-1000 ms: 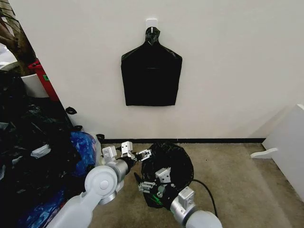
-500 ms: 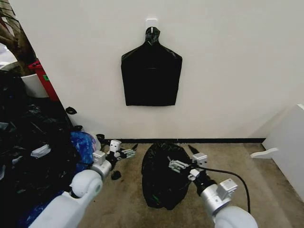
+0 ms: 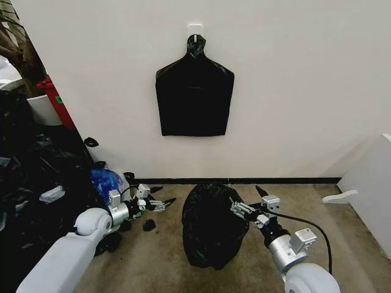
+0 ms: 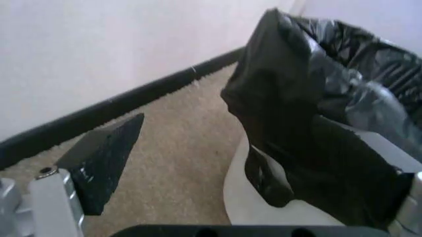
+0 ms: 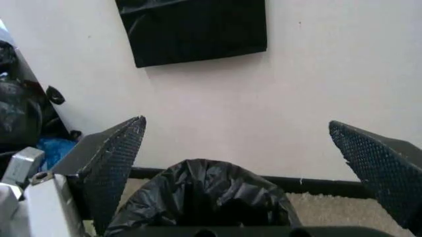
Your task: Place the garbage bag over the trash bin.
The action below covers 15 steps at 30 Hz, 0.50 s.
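Thin, glossy, crinkled black plastic garbage bag (image 3: pixel 212 227) draped over the round white plastic trash bin (image 4: pixel 264 205), standing on the beige carpeted floor (image 3: pixel 342 244) just in front of the white wall (image 3: pixel 293 91). From the head camera, bin fully covered by the bag; from the left wrist camera, a strip of white bin wall bare below the hanging black plastic, bag mouth gathered over the rim. Left gripper (image 3: pixel 160 203) held low to the left of the bagged bin, apart from it, jaws spread open and holding nothing, one dark textured fingertip (image 4: pixel 104 158) visible over the carpet. Right gripper (image 3: pixel 252 200) held at the bag's upper right edge, just beside it, jaws wide apart and empty; contact with the plastic not clear. Flat, smooth, shield-shaped black bag pack (image 3: pixel 194 94) hung from a white wall hook (image 3: pixel 195 28) above. Heap of black and blue bags (image 3: pixel 49 195) piled at the left. White box-shaped furniture (image 3: pixel 372 183) at the right edge.
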{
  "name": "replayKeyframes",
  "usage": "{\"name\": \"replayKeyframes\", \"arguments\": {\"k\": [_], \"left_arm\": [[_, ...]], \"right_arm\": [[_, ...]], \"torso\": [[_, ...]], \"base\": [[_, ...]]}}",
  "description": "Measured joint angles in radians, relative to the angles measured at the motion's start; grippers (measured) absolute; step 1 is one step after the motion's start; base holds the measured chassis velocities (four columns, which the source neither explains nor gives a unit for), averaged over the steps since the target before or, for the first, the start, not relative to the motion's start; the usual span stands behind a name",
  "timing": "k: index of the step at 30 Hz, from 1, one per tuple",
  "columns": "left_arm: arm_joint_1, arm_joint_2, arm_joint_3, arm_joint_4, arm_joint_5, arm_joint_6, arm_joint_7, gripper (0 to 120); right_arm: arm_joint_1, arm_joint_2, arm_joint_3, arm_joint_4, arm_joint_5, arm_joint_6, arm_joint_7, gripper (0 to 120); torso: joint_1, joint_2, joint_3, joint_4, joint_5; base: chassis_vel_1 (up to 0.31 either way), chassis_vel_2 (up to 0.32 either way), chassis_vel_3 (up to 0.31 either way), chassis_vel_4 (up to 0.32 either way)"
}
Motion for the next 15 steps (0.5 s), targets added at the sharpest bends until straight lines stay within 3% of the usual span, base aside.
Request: {"name": "replayKeyframes", "arguments": {"k": [15], "left_arm": [[-0.062,-0.072,0.036,0.115,0.096,-0.019,0.027,100]], "right_arm": [[-0.007,0.016,-0.002,-0.009,-0.008,0.002,-0.005,100]], "torso": [[0.0,0.0,0.0,-0.0001,0.0002]], "base": [[0.0,0.0,0.0,0.0]]}}
